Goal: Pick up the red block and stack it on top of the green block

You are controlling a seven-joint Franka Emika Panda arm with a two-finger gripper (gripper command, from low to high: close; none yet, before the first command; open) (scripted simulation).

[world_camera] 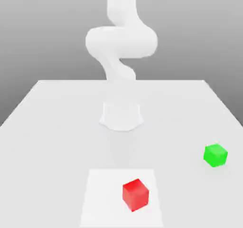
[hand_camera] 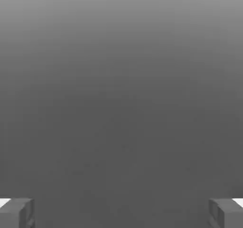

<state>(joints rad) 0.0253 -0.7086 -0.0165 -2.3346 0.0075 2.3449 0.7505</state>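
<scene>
Red block: the red block (world_camera: 135,194) lies on the white table (world_camera: 47,127), close to the table's front edge in the exterior view, a little toward that view's right of centre. It sits inside a paler square patch (world_camera: 102,198) on the tabletop, turned so that one corner faces the camera.

Green block: the green block (world_camera: 215,155) rests on the table further back than the red one and well off toward the exterior view's right, near the table's side edge. The two blocks are well apart, not touching.

Block against gripper: in the hand view the gripper (hand_camera: 121,213) has nothing between its fingers, and neither block is near them. The arm (world_camera: 121,37) rises from its round base (world_camera: 121,116) behind the red block, in the middle of the table.

Gripper: the two fingers stand far apart, one fingertip (hand_camera: 16,213) at each lower corner of the hand view. They hold nothing and touch nothing.

Hard to make out: the arm's upper part is cut off by the exterior view's top edge. The fingertips are cut off by the hand view's lower edge, so just their ends are visible. Behind them lies a plain grey background (hand_camera: 121,80) with no detail.
</scene>
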